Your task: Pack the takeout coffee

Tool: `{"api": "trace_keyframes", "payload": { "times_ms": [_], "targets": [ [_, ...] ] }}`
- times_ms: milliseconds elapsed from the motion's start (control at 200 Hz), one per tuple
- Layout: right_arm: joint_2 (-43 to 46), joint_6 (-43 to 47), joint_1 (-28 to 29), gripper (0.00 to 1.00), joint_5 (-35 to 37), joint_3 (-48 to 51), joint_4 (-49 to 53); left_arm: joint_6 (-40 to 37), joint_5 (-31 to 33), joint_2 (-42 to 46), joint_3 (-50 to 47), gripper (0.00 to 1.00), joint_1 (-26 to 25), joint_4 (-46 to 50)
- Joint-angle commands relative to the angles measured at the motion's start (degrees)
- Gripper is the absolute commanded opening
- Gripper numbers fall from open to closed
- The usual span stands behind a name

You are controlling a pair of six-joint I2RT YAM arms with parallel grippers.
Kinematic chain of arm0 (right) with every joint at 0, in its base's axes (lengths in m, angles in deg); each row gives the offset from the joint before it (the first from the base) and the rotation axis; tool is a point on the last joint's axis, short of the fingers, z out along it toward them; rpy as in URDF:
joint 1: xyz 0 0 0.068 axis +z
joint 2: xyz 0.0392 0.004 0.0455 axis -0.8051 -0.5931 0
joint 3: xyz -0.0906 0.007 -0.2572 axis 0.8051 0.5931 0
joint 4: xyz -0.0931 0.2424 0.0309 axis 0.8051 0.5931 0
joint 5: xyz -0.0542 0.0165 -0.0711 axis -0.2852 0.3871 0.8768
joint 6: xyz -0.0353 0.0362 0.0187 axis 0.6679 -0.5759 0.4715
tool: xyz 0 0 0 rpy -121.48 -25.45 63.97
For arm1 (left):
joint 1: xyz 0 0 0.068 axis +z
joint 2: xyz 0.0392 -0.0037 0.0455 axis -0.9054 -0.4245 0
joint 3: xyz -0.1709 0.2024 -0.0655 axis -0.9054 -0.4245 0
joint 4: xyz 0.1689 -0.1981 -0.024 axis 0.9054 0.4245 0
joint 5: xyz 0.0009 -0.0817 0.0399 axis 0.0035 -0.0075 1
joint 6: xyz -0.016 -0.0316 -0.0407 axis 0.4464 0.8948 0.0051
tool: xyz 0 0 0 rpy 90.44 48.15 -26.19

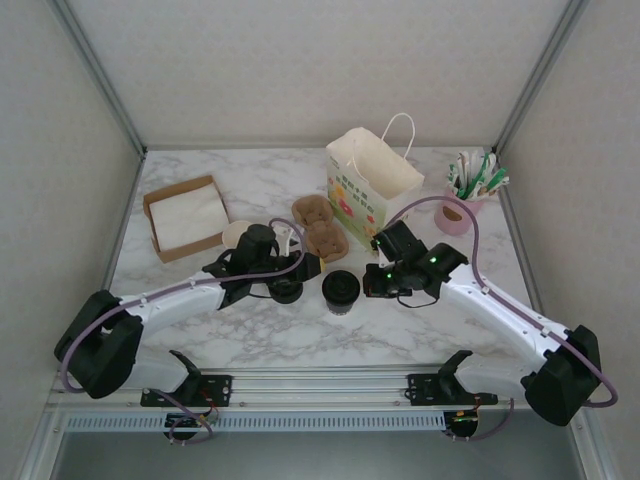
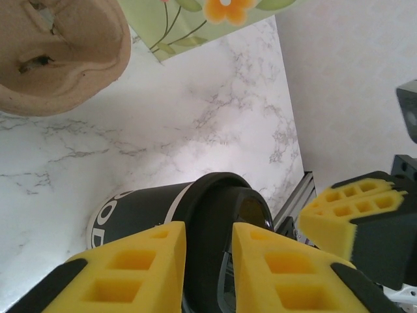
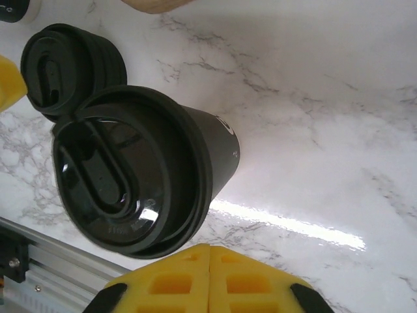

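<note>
At table (image 1: 250, 335) centre, top view: takeout coffee (image 1: 340, 289) upright, lidded, axis vertical. Right gripper (image 3: 208, 274) pressed closed, empty; coffee just beside at its 9 o'clock, looks nearer arm. Left gripper (image 2: 208, 231) narrow gap, hold unclear. Paper bag (image 1: 372, 185) at coffee's 1 o'clock

The left arm (image 1: 165, 300) and right arm (image 1: 500, 312) have white links, black joints and black bases at the lower corners; a purple cable (image 1: 470, 235) trails each. The left claw (image 2: 208, 261) and right claw (image 3: 208, 277) wear yellow gridded foam pads.

Top view looks down; close wrist views share table (image 3: 326, 98)
</note>
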Motion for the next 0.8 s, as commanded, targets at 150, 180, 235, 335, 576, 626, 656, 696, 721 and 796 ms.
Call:
{"api": "trace_keyframes", "payload": {
  "times_ms": [150, 180, 235, 335, 576, 626, 656, 696, 721, 796],
  "targets": [
    [-1.14, -1.74, -2.52, 0.05, -7.38, 3.41, -7.61, -0.24, -3.16, -1.61, -0.78, 0.22, 0.24, -1.64],
    [-1.51, -1.72, -2.65, 0.05, -7.70, 3.46, -7.93, -0.10, -3.17, -1.65, -1.10, 0.22, 0.09, -1.79],
    [-2.32, -1.55, -2.78, 0.05, -8.07, 3.42, -8.32, 0.14, -3.17, -1.63, -1.58, 0.22, -0.16, -2.01],
    [-3.72, -1.16, -2.99, 0.05, -8.47, 3.07, -8.82, 0.43, -3.08, -1.48, -2.40, 0.22, -0.50, -2.14],
    [-6.76, 0.59, -4.31, 0.05, -9.10, 1.08, -8.96, 0.89, -3.43, -1.31, -3.68, 0.22, -1.82, -1.84],
    [-7.53, 1.11, -4.64, 0.05, -9.18, 0.41, -8.87, 1.03, -3.34, -0.99, -4.04, 0.22, -1.96, -1.79],
    [-8.07, 1.37, -4.91, 0.05, -9.24, 0.00, -8.77, 1.18, -3.34, -0.83, -4.18, 0.22, -2.09, -1.78],
    [-8.70, 1.77, -5.21, 0.05, -9.42, -0.49, -8.74, 1.41, -3.25, -0.53, -4.56, 0.23, -2.22, -1.86],
    [-9.13, 2.03, -5.43, 0.04, -9.57, -0.77, -8.78, 1.59, -3.25, -0.35, -4.74, 0.23, -2.30, -1.96],
    [-10.15, 2.54, -5.84, 0.04, -9.83, -1.55, -8.64, 2.17, -3.09, 0.08, -5.25, 0.23, -2.74, -2.14]
  ]
}}
